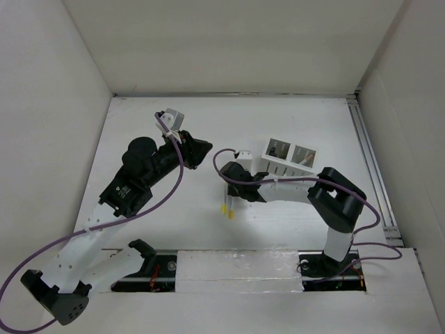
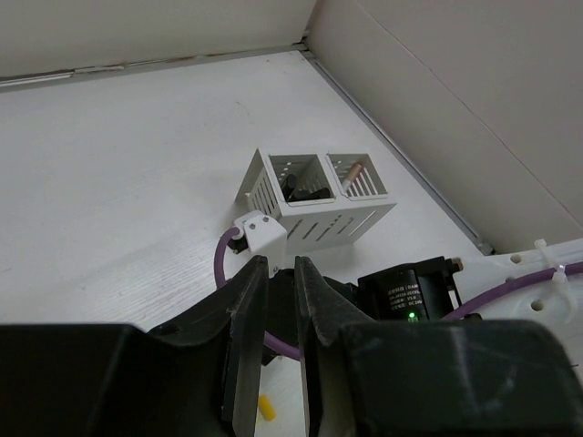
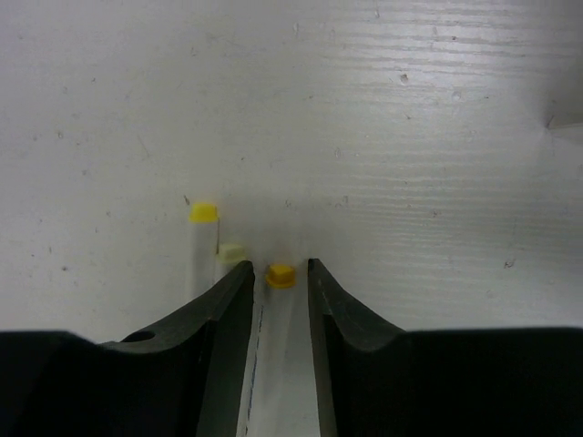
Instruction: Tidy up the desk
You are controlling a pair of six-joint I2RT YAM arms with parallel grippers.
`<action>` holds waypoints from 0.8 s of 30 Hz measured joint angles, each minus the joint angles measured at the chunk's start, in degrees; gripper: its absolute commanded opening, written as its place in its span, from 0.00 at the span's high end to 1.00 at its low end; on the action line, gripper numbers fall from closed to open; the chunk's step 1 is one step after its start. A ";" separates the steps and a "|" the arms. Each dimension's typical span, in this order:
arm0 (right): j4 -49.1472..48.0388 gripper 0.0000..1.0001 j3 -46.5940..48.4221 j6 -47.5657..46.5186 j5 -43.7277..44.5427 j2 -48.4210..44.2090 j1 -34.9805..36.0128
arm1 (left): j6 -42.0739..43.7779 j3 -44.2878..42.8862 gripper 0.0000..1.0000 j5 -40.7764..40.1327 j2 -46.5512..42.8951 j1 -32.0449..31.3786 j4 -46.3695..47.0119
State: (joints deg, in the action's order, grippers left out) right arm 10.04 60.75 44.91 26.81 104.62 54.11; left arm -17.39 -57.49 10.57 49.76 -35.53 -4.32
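Three white pens with yellow caps [image 1: 226, 207] lie side by side on the desk [image 1: 292, 118]. In the right wrist view, one pen [image 3: 281, 275] lies between the fingers of my right gripper [image 3: 278, 264], which is open and low over it with a thin gap on each side. The other two pens [image 3: 202, 218] lie just to its left. In the top view my right gripper [image 1: 231, 191] points at these pens. My left gripper [image 2: 281, 264] [image 1: 201, 149] hangs above the desk, shut to a narrow slit with nothing in it, just left of the right arm.
A white slotted two-compartment holder [image 1: 286, 158] stands behind the right wrist, with a dark item and a brown stick [image 2: 351, 175] inside. A metal rail [image 1: 368, 160] runs along the right edge. White walls enclose the desk. A purple cable [image 2: 221, 259] loops by the right wrist.
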 measured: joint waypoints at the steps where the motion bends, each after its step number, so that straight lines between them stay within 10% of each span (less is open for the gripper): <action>1: 0.20 0.61 0.07 -0.02 0.26 0.00 0.00 | 0.00 0.00 0.85 0.00 -0.04 0.00 -0.02; 24: 5.11 0.68 1.42 -3.02 0.42 -0.02 -0.04 | -0.02 0.02 0.84 1.29 -0.55 0.00 0.00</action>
State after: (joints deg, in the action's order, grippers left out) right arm 15.16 62.17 41.89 27.22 104.60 54.06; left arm -17.41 -57.47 11.86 49.21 -35.53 -4.32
